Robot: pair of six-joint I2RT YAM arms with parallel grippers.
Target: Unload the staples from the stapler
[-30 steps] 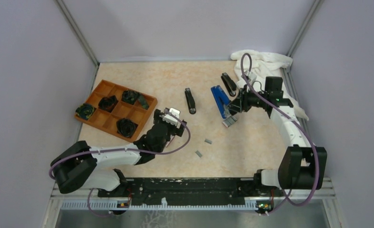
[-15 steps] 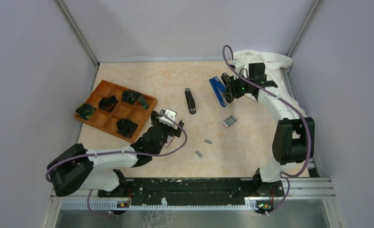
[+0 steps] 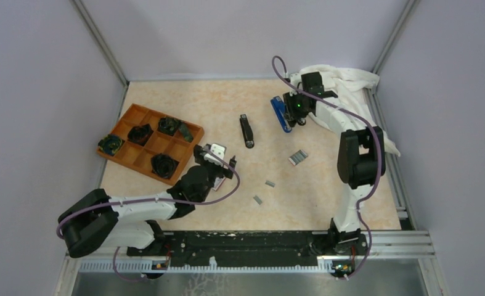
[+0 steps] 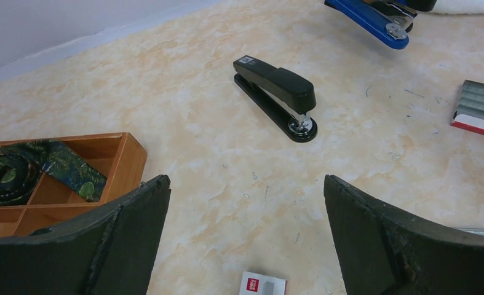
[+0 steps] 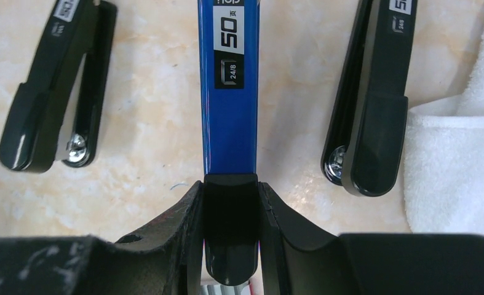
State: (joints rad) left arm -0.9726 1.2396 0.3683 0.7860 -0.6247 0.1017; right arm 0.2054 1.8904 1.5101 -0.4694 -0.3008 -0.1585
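A black stapler (image 3: 246,131) lies alone mid-table, seen closed in the left wrist view (image 4: 276,92). My left gripper (image 3: 218,157) hovers near it on the left, open and empty (image 4: 245,184). My right gripper (image 3: 291,113) is at the back right, shut on the front end of a blue stapler (image 5: 230,92), which it holds off the table. A second black stapler (image 5: 371,98) lies beside the blue one, next to the towel. Two short grey strips of staples (image 3: 270,183) (image 3: 258,200) lie on the table in front.
An orange compartment tray (image 3: 124,154) with dark rolled cloths sits at the left. A white towel (image 3: 350,80) is bunched in the back right corner. A grey block of staples in a red-edged box (image 3: 297,157) lies mid-right. A small white-and-red box (image 4: 262,284) lies under my left gripper.
My right arm has carried the blue stapler away from the block of staples toward the back, beside the towel. My left gripper has barely moved.
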